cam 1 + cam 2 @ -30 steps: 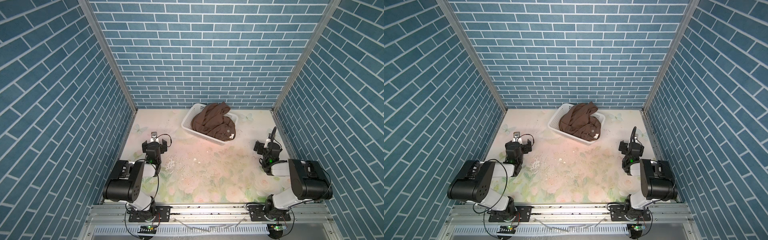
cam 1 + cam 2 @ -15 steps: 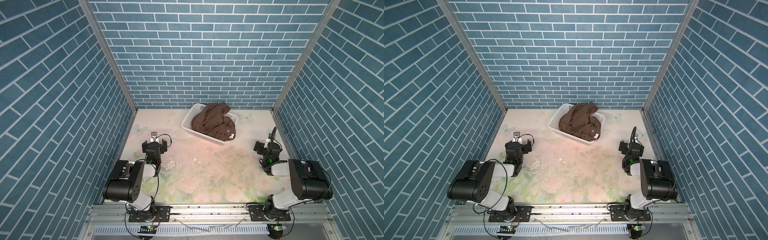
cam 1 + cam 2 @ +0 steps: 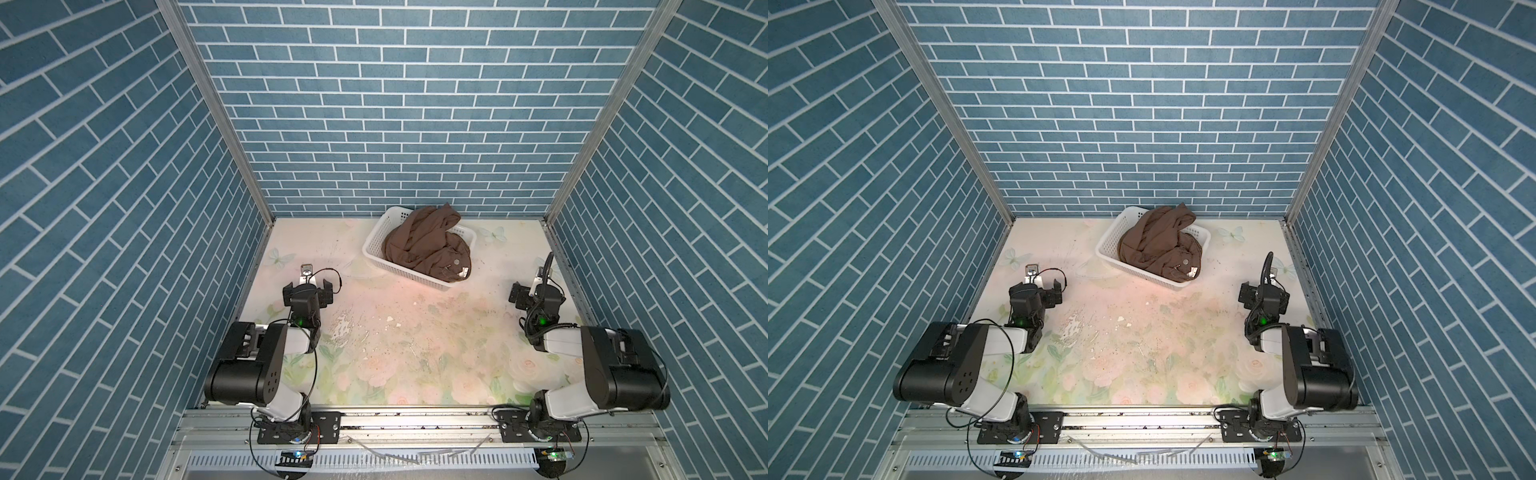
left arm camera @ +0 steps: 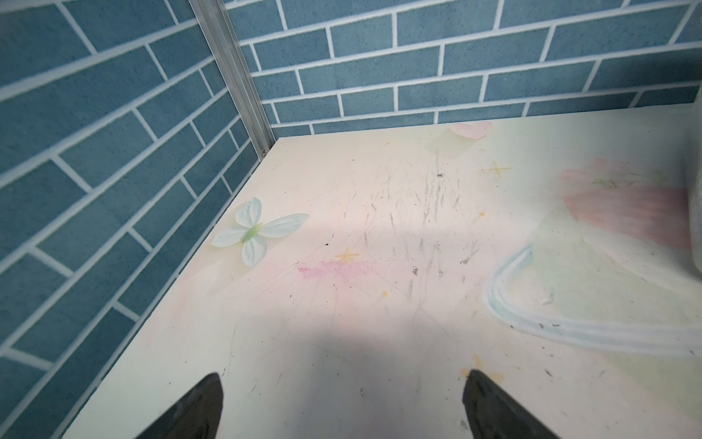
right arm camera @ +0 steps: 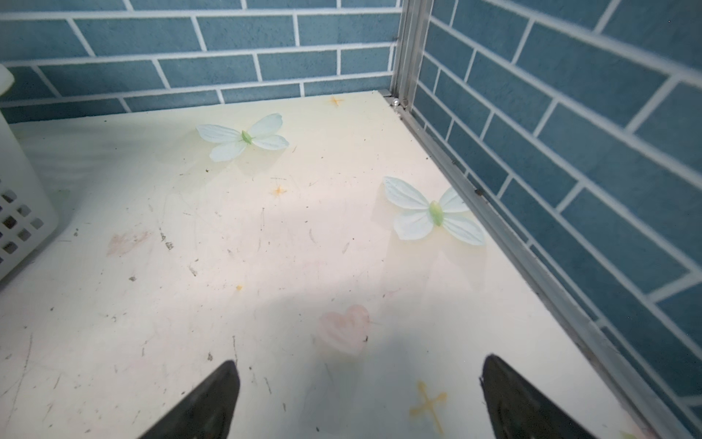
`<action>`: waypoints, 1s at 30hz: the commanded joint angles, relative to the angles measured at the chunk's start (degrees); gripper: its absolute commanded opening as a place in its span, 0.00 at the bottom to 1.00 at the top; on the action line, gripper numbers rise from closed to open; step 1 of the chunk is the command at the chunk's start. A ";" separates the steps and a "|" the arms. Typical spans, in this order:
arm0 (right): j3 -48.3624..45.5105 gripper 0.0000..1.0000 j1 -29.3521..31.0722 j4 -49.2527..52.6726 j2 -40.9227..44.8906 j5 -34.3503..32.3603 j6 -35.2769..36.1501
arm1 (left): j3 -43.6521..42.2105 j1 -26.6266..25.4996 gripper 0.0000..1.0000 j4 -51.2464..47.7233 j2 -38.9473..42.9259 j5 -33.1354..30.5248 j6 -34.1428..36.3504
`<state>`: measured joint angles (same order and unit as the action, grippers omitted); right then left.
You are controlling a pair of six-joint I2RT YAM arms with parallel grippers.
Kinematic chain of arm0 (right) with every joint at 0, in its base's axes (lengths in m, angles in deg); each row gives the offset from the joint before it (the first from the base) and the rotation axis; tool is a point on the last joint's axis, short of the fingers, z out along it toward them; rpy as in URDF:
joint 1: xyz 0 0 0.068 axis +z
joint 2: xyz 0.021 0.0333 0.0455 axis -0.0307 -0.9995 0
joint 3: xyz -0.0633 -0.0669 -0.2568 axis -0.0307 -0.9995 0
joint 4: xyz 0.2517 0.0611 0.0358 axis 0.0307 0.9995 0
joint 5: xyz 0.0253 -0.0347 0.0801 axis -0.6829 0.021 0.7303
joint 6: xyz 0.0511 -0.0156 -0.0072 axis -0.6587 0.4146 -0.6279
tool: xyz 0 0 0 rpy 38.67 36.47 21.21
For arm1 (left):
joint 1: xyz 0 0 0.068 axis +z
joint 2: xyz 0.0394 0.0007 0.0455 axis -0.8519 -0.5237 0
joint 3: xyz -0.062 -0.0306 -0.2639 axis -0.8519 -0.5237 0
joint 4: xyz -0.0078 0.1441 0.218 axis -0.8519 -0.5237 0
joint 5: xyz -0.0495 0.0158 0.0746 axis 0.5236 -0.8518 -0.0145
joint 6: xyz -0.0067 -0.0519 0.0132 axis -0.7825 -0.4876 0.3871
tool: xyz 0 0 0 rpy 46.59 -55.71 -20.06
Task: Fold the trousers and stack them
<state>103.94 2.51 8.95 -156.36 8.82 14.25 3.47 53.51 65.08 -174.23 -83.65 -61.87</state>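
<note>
- The desk [image 3: 415, 332], printed with pale flowers, carries everything. Its wide middle in front of the basket lies open, which I take as the room meant for spreading and folding.
- The left arm [image 3: 266, 357] sits folded low, well off to the basket's near left, elbow back and wrist pointing toward the back wall. The right arm [image 3: 602, 361] mirrors it on the basket's near right. Both look parked clear of the basket, so I judge the task not yet begun.
- The basket [image 3: 376, 239], white and perforated, stands askew near the back wall, between the two arms.
- The trousers [image 3: 424, 245] lie crumpled in the basket, one fold heaped over its far rim and the waist spilling over its near right corner. They must come out before any folding.
- The left pincer [image 4: 342, 403] is released, jaws wide apart and empty, over plain desk to the basket's left. The right pincer [image 5: 357, 391] is likewise released and empty, to the basket's right.
- A small button [image 3: 457, 262] and a white tag [image 3: 464, 272] show at the waist, at the basket's near right corner, which looks like a good place to grasp.
</note>
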 commanded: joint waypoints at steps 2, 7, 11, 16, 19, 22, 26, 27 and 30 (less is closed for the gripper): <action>8.78 0.99 1.90 19.80 10.22 -5.17 -1.91 | 7.61 -2.74 0.99 -17.36 7.96 -8.38 -0.36; 11.87 0.99 9.19 24.51 15.04 -12.32 -2.07 | 23.51 -2.78 0.99 -51.10 11.75 -25.04 -24.45; 18.63 0.99 12.83 36.03 14.55 -10.17 -3.46 | 33.12 -2.74 0.99 -70.21 12.74 -27.48 -38.69; 28.41 0.99 14.69 53.31 6.86 -7.50 -10.72 | 31.93 -2.73 0.99 -68.11 17.25 -19.55 -41.34; 31.58 0.99 16.55 57.07 2.78 -3.76 -12.40 | 32.23 -2.74 0.99 -65.95 15.88 -12.66 -40.83; 32.25 0.96 19.30 55.15 2.09 -1.82 -13.41 | 37.66 -2.87 0.99 -70.72 11.37 -8.90 -41.50; 36.05 0.85 22.27 55.97 -0.70 0.32 -13.89 | 40.73 -3.62 0.99 -69.69 6.12 -3.12 -41.59; 37.28 0.79 23.07 56.09 -1.60 0.86 -13.65 | 41.27 -3.63 0.96 -68.09 4.46 0.07 -41.23; 40.87 0.68 25.34 55.95 -4.09 1.55 -13.45 | 44.40 -4.44 0.85 -65.60 -1.45 6.81 -40.58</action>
<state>139.78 26.34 63.92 -158.96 8.56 2.06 45.42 50.04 -2.09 -171.98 -85.68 -102.61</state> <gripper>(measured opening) 0.697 0.863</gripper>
